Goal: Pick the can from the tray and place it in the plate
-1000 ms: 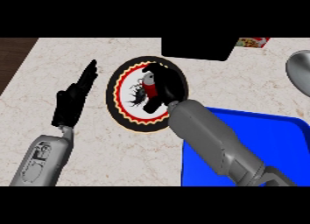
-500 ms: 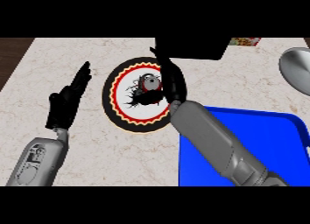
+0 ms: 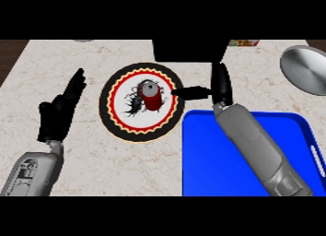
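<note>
On the plate (image 3: 112, 115), at the middle of the counter (image 3: 125, 170), the red can (image 3: 152, 96) is seen, a little to the far side of the plate's centre. It seems to stand upright with its grey top showing, though this cannot be told for sure from so steep a view.

The right hand (image 3: 221, 86) is held just to the right of the plate, above the far left corner of the blue tray (image 3: 206, 161). Its fingers are straight and pressed together, pointing to the far side, and its thumb is stretched out to the left over the plate's rim. A small gap is seen between the thumb's tip and the can, so nothing is pinched.

The left hand (image 3: 59, 113) is resting to the left of the plate, its fingers straight.

The placing step is judged to be done, since the can is on the plate and no can is seen on the tray. For the next move, the right hand should be drawn away to the right and upward, so that the can is not knocked by the thumb.
</note>
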Action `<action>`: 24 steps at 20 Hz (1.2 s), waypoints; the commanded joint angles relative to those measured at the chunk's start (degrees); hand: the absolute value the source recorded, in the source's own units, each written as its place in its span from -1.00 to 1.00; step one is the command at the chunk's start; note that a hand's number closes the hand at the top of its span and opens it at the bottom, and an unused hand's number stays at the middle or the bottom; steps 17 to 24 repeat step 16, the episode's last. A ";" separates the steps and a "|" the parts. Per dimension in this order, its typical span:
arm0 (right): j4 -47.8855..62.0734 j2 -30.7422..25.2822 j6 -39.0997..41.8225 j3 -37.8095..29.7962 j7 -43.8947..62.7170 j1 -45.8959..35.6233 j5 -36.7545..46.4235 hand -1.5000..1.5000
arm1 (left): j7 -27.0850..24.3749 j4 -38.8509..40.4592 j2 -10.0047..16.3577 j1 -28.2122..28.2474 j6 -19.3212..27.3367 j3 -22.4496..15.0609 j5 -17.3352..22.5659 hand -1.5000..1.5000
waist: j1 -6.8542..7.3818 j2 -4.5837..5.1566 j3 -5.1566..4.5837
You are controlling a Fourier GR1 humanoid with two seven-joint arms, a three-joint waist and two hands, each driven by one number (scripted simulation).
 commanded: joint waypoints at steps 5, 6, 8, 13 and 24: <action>-6.12 -5.93 10.22 -4.80 -2.57 7.89 -0.31 -1.00 | 0.83 -5.61 -0.66 4.53 -0.48 0.06 -1.28 0.00 | -0.07 -0.08 -0.02; -3.68 -7.68 11.81 -6.66 -8.21 9.93 -1.90 -1.00 | -2.63 0.70 -2.70 2.41 1.49 -0.72 -3.09 0.00 | -0.29 0.07 -0.02; -0.46 -9.29 15.76 -9.61 -7.93 5.83 -1.98 -1.00 | -1.72 2.29 0.01 -0.59 -1.79 2.79 -0.50 0.00 | -0.07 0.10 -0.02; 3.47 -9.96 20.10 -13.84 -14.70 8.58 -1.92 -1.00 | 1.63 -2.90 -2.08 1.65 -1.09 1.06 -1.88 0.00 | 0.11 0.09 -0.01; 3.09 -11.21 21.31 -16.04 -15.57 10.91 -2.06 -1.00 | 2.18 -3.41 -1.24 1.60 -1.96 2.12 -2.03 0.00 | -0.03 0.03 -0.02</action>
